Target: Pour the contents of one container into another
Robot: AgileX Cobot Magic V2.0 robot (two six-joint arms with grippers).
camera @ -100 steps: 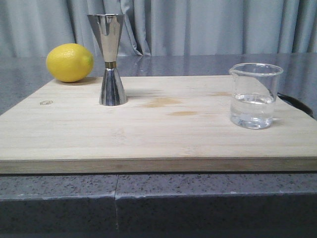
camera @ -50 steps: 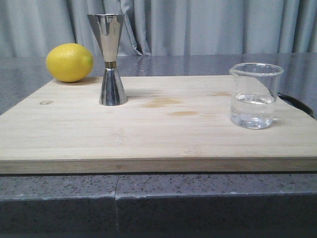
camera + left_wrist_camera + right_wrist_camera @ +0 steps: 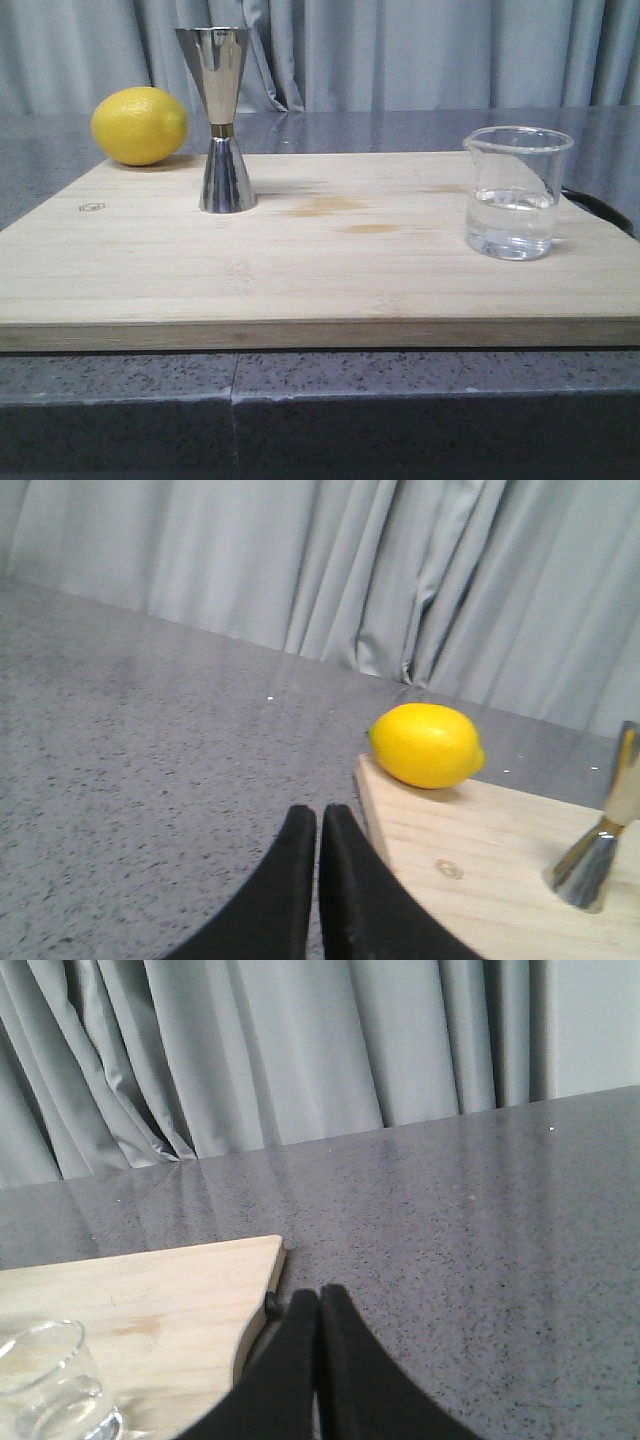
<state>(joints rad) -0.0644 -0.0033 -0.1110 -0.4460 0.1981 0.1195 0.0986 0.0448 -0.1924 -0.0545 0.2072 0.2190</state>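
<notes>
**Front view: board with beaker, jigger, lemon; no arms in sight**

Front view. Wooden board (image 3: 320,260) on a grey speckled counter (image 3: 400,400), grey curtain (image 3: 420,50) behind. On the board: beaker (image 3: 514,192) near the right edge, jigger (image 3: 222,120) left of centre toward the back, lemon (image 3: 139,125) at the back left corner, just beside the jigger. Beaker and jigger stand well apart. Neither gripper shows here.

Left wrist view. Adds the left gripper (image 3: 317,820), not seen from the front. Also the lemon (image 3: 426,744) on the board's corner (image 3: 470,860) and the jigger (image 3: 603,850), cut off at the frame edge. Beaker not in view.

Right wrist view. Adds the right gripper (image 3: 318,1302). Also the board's right end (image 3: 150,1310) and part of the beaker (image 3: 50,1385) at the frame corner. Jigger and lemon not in view.

Beaker: clear glass, cylindrical, upright, pouring lip on its left rim, clear liquid roughly halfway up.

Jigger: shiny steel, hourglass shape, gold band at the waist, upright, taller than the beaker.

Left gripper: black fingers pressed together, holding nothing, over the counter just off the board's left edge.

Right gripper: black fingers pressed together, holding nothing, over the counter beside the board's right end, apart from the beaker.
</notes>
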